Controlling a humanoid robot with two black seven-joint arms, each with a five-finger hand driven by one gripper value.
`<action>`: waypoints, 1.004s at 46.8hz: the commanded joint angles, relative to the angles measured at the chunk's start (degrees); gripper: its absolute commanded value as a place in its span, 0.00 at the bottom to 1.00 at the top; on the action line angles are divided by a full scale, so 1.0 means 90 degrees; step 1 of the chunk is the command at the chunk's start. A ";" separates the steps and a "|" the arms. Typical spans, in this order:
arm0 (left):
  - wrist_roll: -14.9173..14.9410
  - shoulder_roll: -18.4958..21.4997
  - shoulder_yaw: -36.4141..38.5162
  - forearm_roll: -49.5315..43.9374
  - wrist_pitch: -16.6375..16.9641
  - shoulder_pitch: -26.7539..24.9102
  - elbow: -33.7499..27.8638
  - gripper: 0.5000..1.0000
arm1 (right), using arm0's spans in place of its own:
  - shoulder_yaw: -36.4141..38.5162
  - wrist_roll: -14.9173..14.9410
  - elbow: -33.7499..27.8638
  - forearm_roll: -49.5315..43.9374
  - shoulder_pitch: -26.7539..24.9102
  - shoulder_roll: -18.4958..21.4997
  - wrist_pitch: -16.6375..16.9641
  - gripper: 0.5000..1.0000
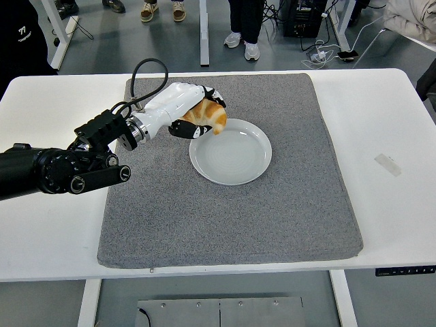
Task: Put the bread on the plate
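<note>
A golden croissant-shaped bread [208, 116] is held in my left hand [194, 112], whose fingers are curled around it. The hand carries it in the air over the upper left rim of the pale grey-green plate [235, 160], which stands on the grey mat [231, 204] near its middle. The plate holds nothing. My left arm comes in from the left edge across the white table. My right arm is out of view.
The grey mat covers most of the white table [388, 122]. A small strip of tape [387, 163] lies on the table at the right. People's legs and shoes [242, 37] show beyond the far edge, with cables on the floor.
</note>
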 commanded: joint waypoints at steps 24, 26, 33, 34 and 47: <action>0.0009 -0.0798 0.0086 0.0092 0.0000 0.0425 0.0847 0.00 | 0.0003 0.0000 0.0000 0.0000 0.0000 0.0000 -0.0001 1.00; 0.0009 -0.0827 0.0086 0.0102 0.0000 0.0474 0.0896 0.00 | 0.0003 0.0000 0.0000 0.0000 0.0000 0.0000 -0.0001 1.00; 0.0009 -0.0944 0.0086 0.0102 0.0000 0.0581 0.0994 0.00 | 0.0003 0.0000 0.0000 0.0000 0.0000 0.0000 -0.0001 1.00; 0.0009 -0.0944 0.0086 0.0102 0.0000 0.0591 0.0994 0.00 | 0.0003 0.0000 0.0000 0.0000 0.0000 0.0000 -0.0001 1.00; -0.0010 -0.1120 0.0086 0.0092 0.0000 0.0748 0.1384 0.00 | 0.0003 0.0000 0.0000 0.0000 0.0000 0.0000 -0.0001 1.00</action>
